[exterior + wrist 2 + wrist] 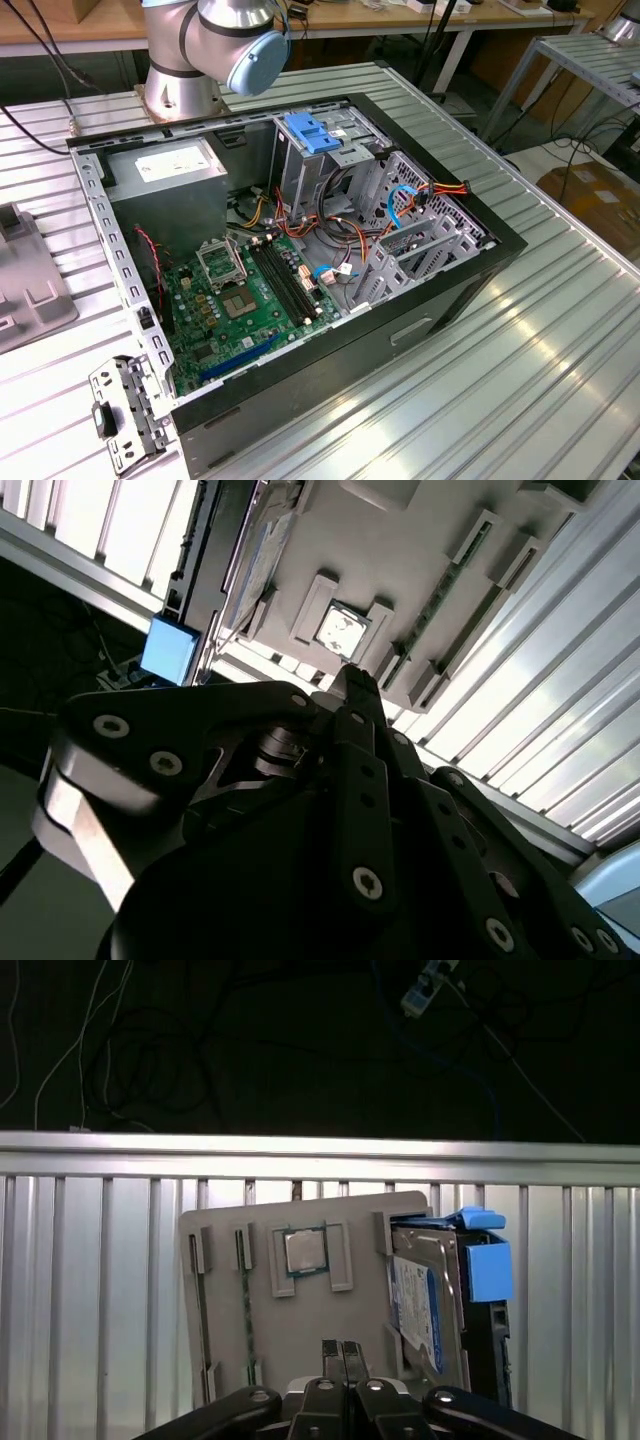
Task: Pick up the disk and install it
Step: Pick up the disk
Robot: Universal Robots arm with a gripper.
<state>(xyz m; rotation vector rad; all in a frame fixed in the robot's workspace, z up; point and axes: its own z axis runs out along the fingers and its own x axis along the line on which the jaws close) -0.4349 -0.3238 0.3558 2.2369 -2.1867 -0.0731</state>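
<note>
Hovering closed and empty, the end effector (342,1346) is pointing at a grey tray (228,1295), the disk (420,1310) tucked along one side.

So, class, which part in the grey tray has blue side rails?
The disk, with the printed label; the square processor chip beside it has no rails.

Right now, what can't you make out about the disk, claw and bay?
First wrist view: disk seen at a slant; its far edge is covered by a blue rail.
Second wrist view: the top edge cuts off part of the grey tray.
Exterior view: arm cut off by the top edge; cage interior under the blue latch hidden.
</note>
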